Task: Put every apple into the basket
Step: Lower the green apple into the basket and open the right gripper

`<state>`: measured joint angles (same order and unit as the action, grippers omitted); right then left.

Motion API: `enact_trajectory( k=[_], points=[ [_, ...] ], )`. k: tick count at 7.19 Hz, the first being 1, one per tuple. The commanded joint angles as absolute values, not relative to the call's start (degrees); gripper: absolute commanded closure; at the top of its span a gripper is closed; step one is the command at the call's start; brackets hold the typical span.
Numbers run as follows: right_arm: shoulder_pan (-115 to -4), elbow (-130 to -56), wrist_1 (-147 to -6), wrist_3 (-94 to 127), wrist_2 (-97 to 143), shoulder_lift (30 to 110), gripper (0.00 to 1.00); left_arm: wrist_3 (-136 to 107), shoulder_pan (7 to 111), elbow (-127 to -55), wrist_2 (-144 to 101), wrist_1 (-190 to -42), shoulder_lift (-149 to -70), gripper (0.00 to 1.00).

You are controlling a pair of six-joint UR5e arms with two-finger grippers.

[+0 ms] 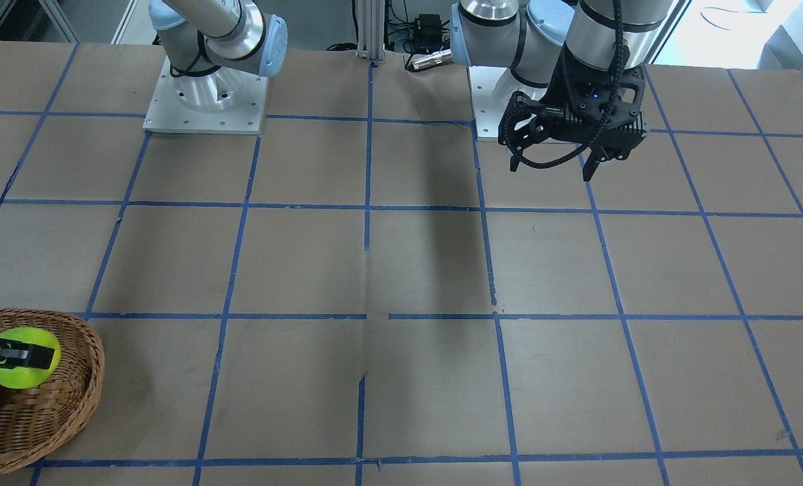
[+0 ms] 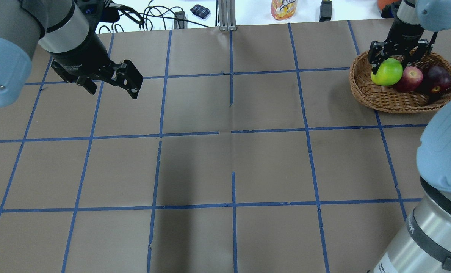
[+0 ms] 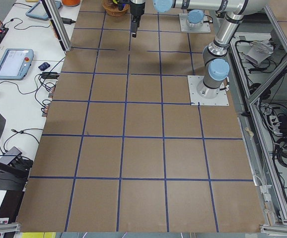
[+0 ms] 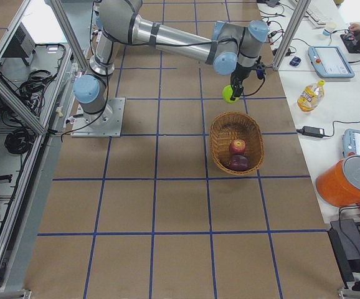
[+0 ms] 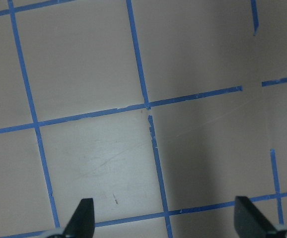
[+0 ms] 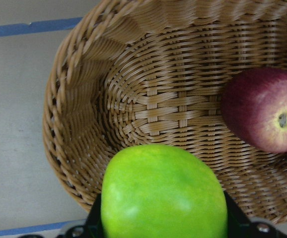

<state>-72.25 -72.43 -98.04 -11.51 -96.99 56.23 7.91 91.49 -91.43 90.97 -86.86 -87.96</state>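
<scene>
Right gripper point(image 2: 394, 60) is noted clamped on the green apple point(image 2: 387, 72), which is held in the air over the left end of the basket point(image 2: 392, 99). No contact between that apple and the wicker can be made out. The red apple point(image 2: 409, 78) and the maroon apple point(image 2: 437, 79) are laid close together in the basket's middle and right part, seemingly touching.

Hidden or cut off:
- Front-facing view: the basket is cropped by the frame edge. Only a sliver of one dark red apple is seen, and which of the two it is cannot be told.
- Right wrist view: the gripper's fingers are almost wholly masked by the green apple, and the maroon apple falls outside the frame.
- Left side view: the basket is tiny and clipped by the top edge.

Edges and room:
- The basket is set at the far right of the tabletop point(image 2: 229, 167), near its far edge.
- The left gripper point(image 2: 111, 90) is held above the far left, with its jaws spread wide over paper crossed by blue tape lines point(image 2: 233, 206).
- A broad run of taped tabletop separates that gripper from the basket, and the whole near half is seen as flat paper.
</scene>
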Motion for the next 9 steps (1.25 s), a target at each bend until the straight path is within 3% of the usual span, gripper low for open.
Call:
enact_trajectory(
  k=[1, 2, 3, 4, 5, 9],
  points=[
    [-71.19, -72.77, -98.79, -11.61, -98.43, 54.15, 1.00, 7.91, 91.41, -91.49, 90.97, -86.92, -87.80, 0.00],
    [-71.10, -72.86, -98.96, -13.69, -98.96, 53.44, 0.96, 7.91, 91.49, -91.41, 91.05, -86.92, -87.72, 0.00],
    [-71.10, -72.77, -98.79, -15.19, -98.36, 52.83, 0.63, 7.91, 91.49, -91.41, 91.05, -86.92, -87.80, 0.00],
    [-71.19, -72.69, -98.79, -15.38, -98.09, 52.65, 0.38, 7.91, 91.41, -91.41, 91.14, -86.92, -87.72, 0.00],
    [-71.10, -72.77, -100.09, -15.55, -98.09, 51.86, 0.00, 7.91, 91.49, -91.49, 91.14, -86.92, -87.71, 0.00],
    [-72.32, -72.33, -96.01, -15.39, -97.74, 56.66, 0.00, 7.91, 91.41, -91.58, 91.05, -86.92, -87.63, 0.00]
  ],
)
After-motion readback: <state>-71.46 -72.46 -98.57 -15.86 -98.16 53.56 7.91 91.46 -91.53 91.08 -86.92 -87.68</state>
